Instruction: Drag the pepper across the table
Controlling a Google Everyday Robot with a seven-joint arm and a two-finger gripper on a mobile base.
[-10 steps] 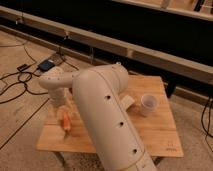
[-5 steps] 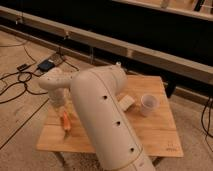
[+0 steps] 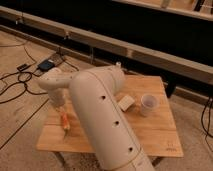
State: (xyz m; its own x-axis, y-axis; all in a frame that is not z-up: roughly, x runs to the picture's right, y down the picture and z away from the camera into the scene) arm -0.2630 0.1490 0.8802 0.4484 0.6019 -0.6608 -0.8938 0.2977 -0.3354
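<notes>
The pepper (image 3: 65,121) is a small orange-red tapered piece lying on the left part of the light wooden table (image 3: 150,135), near its left edge. My gripper (image 3: 59,108) hangs from the cream wrist directly over the pepper's upper end, at or just above it. My thick cream arm (image 3: 100,115) crosses the middle of the table and hides much of the top behind it.
A white cup (image 3: 148,104) stands on the right part of the table, with a small tan block (image 3: 125,102) beside it. Black cables (image 3: 15,82) and a dark device (image 3: 46,65) lie on the floor to the left. A long dark wall with a metal rail (image 3: 150,52) runs behind.
My wrist has shifted slightly to the left. The pepper lies in about the same place.
</notes>
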